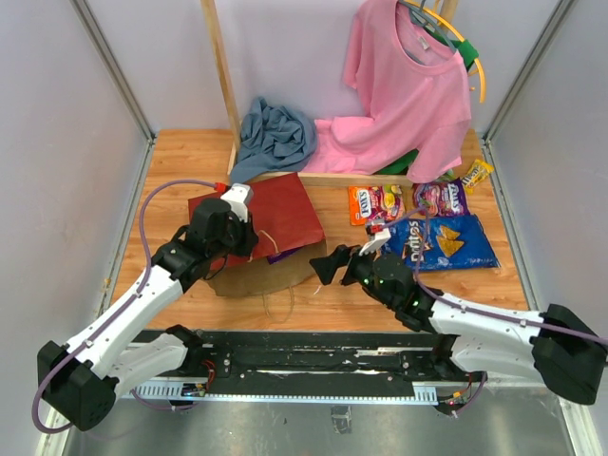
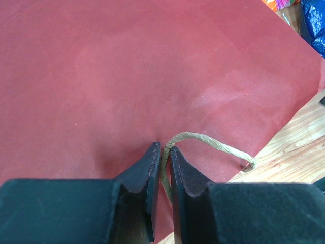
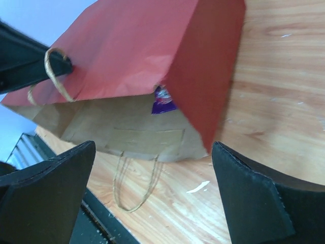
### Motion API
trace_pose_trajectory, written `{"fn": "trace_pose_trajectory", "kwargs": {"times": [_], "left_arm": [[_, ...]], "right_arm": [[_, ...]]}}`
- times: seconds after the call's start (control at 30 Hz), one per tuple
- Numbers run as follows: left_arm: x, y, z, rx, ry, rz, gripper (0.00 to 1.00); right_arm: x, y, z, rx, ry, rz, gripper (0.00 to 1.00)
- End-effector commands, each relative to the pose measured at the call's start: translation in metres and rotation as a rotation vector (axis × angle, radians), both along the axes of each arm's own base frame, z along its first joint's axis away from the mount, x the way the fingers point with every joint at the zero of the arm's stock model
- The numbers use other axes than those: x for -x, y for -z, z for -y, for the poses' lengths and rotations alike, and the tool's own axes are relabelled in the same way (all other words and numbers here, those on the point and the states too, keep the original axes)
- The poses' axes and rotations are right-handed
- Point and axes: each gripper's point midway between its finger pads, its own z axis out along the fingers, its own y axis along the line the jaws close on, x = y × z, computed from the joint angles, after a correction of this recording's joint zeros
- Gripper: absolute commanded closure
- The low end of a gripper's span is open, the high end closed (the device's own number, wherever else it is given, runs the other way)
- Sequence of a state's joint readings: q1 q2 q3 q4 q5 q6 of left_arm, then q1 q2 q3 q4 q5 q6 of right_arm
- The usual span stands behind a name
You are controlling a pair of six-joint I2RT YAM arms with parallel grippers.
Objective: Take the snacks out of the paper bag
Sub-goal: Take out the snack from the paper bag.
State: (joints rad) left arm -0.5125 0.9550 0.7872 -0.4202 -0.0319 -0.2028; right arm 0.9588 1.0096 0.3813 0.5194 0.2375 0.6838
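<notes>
The paper bag [image 1: 275, 211] lies on its side, dark red side up, its mouth facing the near edge. My left gripper [image 2: 166, 152] is shut on its upper twine handle [image 2: 216, 143], holding the mouth lifted. A purple packet [image 3: 163, 103] peeks out from inside the bag [image 3: 137, 56]. My right gripper [image 3: 154, 150] is open and empty, just to the right of the mouth. To the right on the table lie an orange packet [image 1: 375, 202], a purple packet [image 1: 440, 198], a blue Doritos bag [image 1: 448, 240] and a yellow-green packet [image 1: 475, 174].
A pink shirt [image 1: 408, 95] hangs at the back right and a blue-grey cloth [image 1: 275, 138] is heaped by a wooden frame [image 1: 223, 76]. The bag's lower handle [image 3: 134, 188] lies on the wood near the black rail [image 1: 313, 356].
</notes>
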Motion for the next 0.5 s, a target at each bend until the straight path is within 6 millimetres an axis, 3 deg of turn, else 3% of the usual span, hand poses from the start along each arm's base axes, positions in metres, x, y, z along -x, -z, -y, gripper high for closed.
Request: {"fn": "trace_pose_trajectory", "kwargs": {"times": [0.0,0.27,0.47], "left_arm": [[-0.005,-0.005,-0.001,0.005,-0.009,0.017,0.82],[-0.004,-0.011,-0.001,0.018,-0.012,0.037,0.82],[-0.003,-0.014,0.0,0.03,-0.004,0.045,0.82]], "right_arm": [[0.016,-0.011,-0.03,-0.113,-0.057,0.025,0.01],[0.049,-0.006,-0.085,-0.183,-0.18,0.026,0.08],[0.055,-0.01,-0.112,-0.256,-0.226,0.015,0.12]]}}
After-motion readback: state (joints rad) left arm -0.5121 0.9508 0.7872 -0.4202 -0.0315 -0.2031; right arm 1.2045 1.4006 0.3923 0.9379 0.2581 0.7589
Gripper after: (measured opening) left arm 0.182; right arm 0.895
